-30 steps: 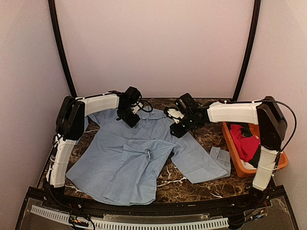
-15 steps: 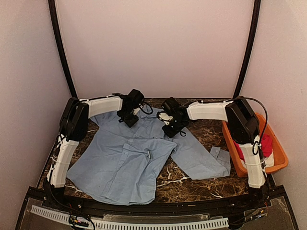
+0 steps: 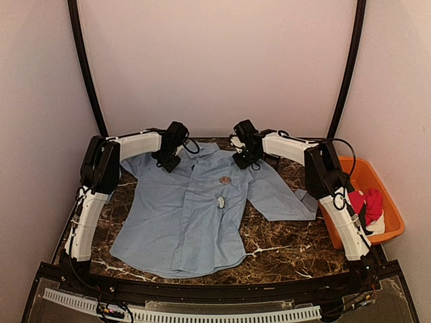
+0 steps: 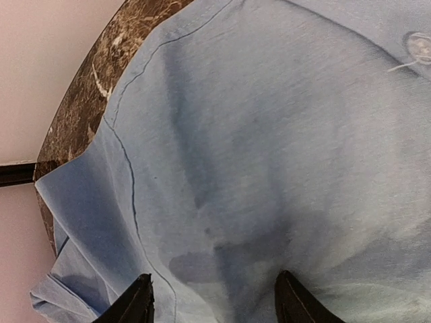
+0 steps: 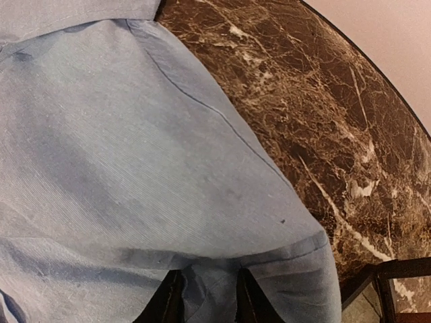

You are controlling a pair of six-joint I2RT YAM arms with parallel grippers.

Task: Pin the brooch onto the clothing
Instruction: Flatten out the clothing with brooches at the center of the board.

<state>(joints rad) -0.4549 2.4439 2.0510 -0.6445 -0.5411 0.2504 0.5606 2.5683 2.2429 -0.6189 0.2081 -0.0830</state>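
The light blue shirt lies spread flat, front up, on the marble table. A small brownish thing and a small white oval thing lie on its chest; I cannot tell which is the brooch. My left gripper is at the shirt's left shoulder. In the left wrist view its jaws stand wide apart on the cloth. My right gripper is at the right shoulder. In the right wrist view its jaws stand a little apart around a fold of the shirt.
An orange bin at the right table edge holds a red garment. The shirt's right sleeve reaches toward the bin. Both grippers are close to the back wall. A small white round thing shows on the cloth.
The shirt was rumpled and folded over; now it is pulled toward the far edge and lies flat. Both grippers moved back, the left one also leftward.
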